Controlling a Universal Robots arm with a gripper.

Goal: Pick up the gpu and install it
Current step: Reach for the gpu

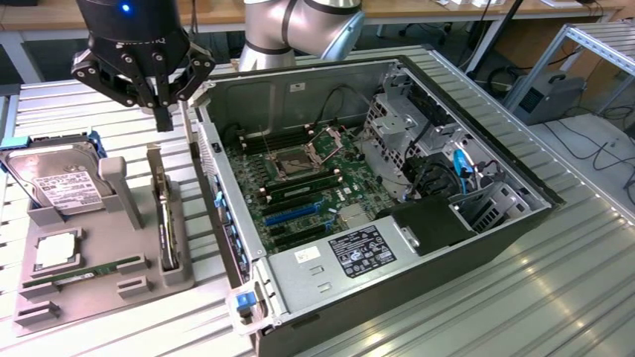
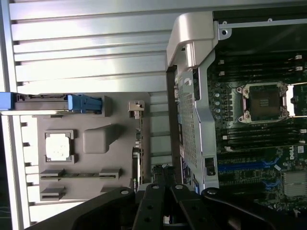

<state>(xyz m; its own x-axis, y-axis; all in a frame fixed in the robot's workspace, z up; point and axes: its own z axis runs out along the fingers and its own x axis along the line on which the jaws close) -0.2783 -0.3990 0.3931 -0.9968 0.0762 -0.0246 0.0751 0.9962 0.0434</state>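
The gpu (image 1: 165, 223) stands edge-on in a slot of the grey holder tray (image 1: 100, 234), its silvery bracket end toward the back. In the wrist view the gpu (image 2: 139, 143) is a thin dark strip with the bracket at its end. My gripper (image 1: 162, 117) hangs above the card's back end, apart from it, fingers pressed together and holding nothing. The wrist view has the gripper (image 2: 165, 175) shut, over the gap between the card and the case wall.
The open computer case (image 1: 496, 238) lies at the exterior view's right of the tray, motherboard (image 1: 308, 186) exposed with blue slots (image 1: 294, 213). On the tray sit a hard drive (image 1: 62, 182), a CPU (image 1: 55, 251) and a green RAM stick (image 1: 85, 272).
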